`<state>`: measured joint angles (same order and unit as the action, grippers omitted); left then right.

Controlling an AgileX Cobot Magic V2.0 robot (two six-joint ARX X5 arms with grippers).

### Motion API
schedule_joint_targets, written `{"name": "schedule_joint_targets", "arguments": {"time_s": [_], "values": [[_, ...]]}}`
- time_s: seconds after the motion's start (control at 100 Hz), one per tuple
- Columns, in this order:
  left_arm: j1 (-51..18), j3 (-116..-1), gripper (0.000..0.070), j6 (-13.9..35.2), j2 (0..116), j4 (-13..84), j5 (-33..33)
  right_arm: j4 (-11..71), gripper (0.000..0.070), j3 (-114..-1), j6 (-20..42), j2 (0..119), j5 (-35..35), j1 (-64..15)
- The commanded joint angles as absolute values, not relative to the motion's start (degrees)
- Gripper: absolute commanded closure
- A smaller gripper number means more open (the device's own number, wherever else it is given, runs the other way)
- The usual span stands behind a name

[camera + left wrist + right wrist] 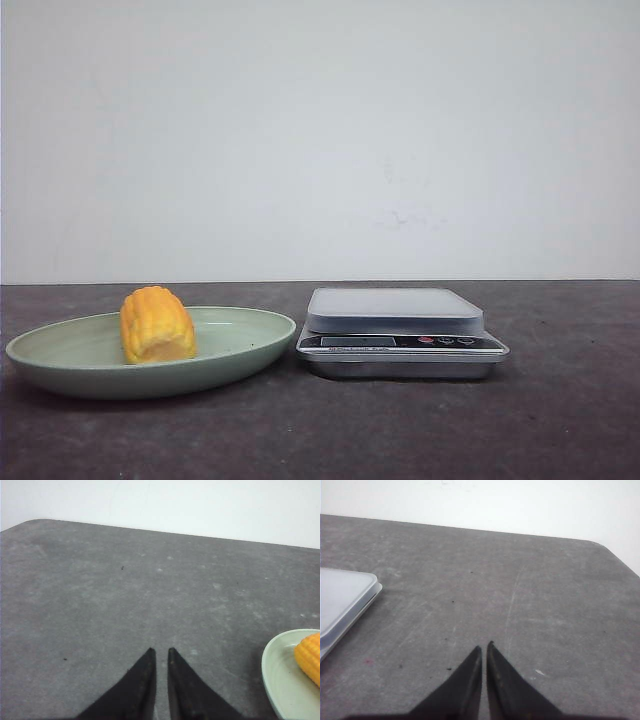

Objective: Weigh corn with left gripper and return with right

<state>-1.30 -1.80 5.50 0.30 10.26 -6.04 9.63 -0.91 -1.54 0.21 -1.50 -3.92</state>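
Corn: lying in the pale green plate, left of centre, at 9 o'clock from the kitchen scale.
Left gripper: jaws nearly closed, holding nothing, over bare bench.
Right gripper: jaws nearly closed, empty, scale at its 10 o'clock.

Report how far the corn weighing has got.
Nothing looks done: the corn lies in the green plate, and the scale platform is bare. Nothing in hand: left gripper and right gripper are shut over bare table. Pick, weigh and return all remain.
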Motion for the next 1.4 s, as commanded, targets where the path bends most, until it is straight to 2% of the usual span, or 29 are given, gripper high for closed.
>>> {"name": "schedule_joint_targets", "arguments": {"time_s": [0.0, 0.2, 0.8, 1.02, 1.13, 1.21, 1.29, 1.39], "values": [[-1.3, -0.8, 0.0700, 5.6, 0.2, 10.5, -6.0, 9.0, 0.0688, -0.8, -1.9, 0.2, -1.5, -4.0], [-1.2, -0.8, 0.0700, 4.4, 0.2, 10.2, -6.4, 9.0, 0.0688, -0.8, -1.9, 0.2, -1.5, -4.0], [-1.2, -1.1, 0.0700, 5.7, 0.2, 9.0, -6.1, 9.0, 0.0688, -0.8, -3.1, 0.2, -1.8, -3.9], [-1.3, -1.1, 0.0700, 9.9, 0.2, 9.0, -6.1, 8.8, 0.0688, -0.8, -2.8, 0.2, -1.5, -3.9], [-1.2, -1.5, 0.0700, 14.0, 0.2, 9.4, -6.1, 7.2, 0.0688, -0.8, 3.8, 0.2, -1.4, -3.9], [-1.2, -2.6, 0.0700, 20.1, 0.2, 9.4, -4.8, 4.7, 0.0688, -0.8, 11.4, 0.2, -1.2, -3.9], [-1.3, -5.5, 0.0698, 25.2, 0.3, 9.5, 1.1, 1.8, 0.0690, -2.2, 17.8, 0.2, 1.7, -3.9], [-1.3, -13.5, 0.0695, 25.5, 0.5, 11.3, 10.5, 1.6, 0.0694, -8.4, 19.7, 0.3, 9.1, -4.0]]}}
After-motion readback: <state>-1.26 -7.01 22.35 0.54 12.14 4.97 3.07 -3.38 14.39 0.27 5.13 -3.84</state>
